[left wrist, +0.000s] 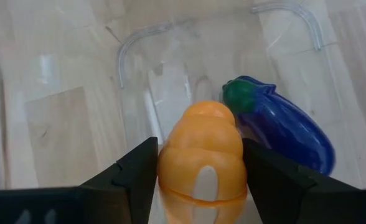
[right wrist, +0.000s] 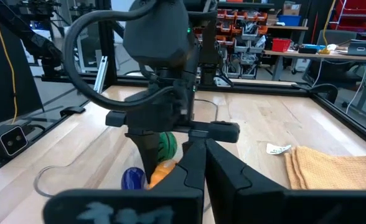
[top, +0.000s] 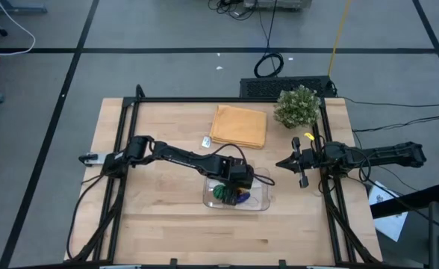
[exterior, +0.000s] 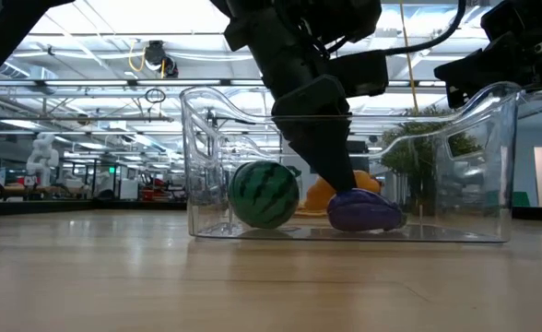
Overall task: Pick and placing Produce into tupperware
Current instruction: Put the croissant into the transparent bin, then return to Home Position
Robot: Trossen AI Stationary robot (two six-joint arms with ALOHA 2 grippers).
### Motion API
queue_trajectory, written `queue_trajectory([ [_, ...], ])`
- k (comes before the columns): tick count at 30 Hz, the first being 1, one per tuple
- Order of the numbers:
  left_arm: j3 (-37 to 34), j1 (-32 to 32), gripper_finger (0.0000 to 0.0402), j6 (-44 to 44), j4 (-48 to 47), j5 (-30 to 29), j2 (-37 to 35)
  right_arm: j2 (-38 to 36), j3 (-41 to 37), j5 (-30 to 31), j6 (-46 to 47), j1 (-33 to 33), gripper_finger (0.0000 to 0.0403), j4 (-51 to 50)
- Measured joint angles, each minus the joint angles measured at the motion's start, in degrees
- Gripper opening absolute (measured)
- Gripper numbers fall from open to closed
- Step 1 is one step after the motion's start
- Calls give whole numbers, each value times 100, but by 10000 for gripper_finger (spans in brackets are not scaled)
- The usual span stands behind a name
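Observation:
The clear tupperware (top: 266,196) stands on the wooden table near its middle front. Inside it, the dark-green striped ball (exterior: 265,194) and the purple-blue eggplant (left wrist: 289,127) rest on its floor. My left gripper (left wrist: 200,146) reaches down into the tupperware and is shut on the orange piece (left wrist: 201,162), which is beside the eggplant. My right gripper (top: 283,163) is shut and empty. It hovers level at the table's right side, pointing toward the tupperware. My left gripper pinches the orange piece between its two fingers, one finger (left wrist: 139,174) on each of the piece's two opposite sides (left wrist: 239,168). The fingers come slanting down from above into the tupperware. The piece sits low inside; whether its underside touches the floor I cannot tell.
A folded orange-tan cloth (top: 239,125) lies at the back middle of the table, with a small white tag (top: 206,141) beside it. A bushy potted plant (top: 297,106) stands at the back right corner. Black frame rails run along the table's left and right sides.

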Motion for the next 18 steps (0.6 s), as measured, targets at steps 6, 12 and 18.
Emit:
queue_trajectory([
  [6, 0, 5, 219, 9, -2, 2, 0, 0, 0, 0, -22, -1, 0, 0],
  [12, 0, 5, 225, -31, -39, 27, 0, 0, 0, 0, -57, -2, 0, 2],
  [18, 0, 22, 242, -80, -37, 147, 0, -1, 0, 0, -59, -2, 0, 2],
])
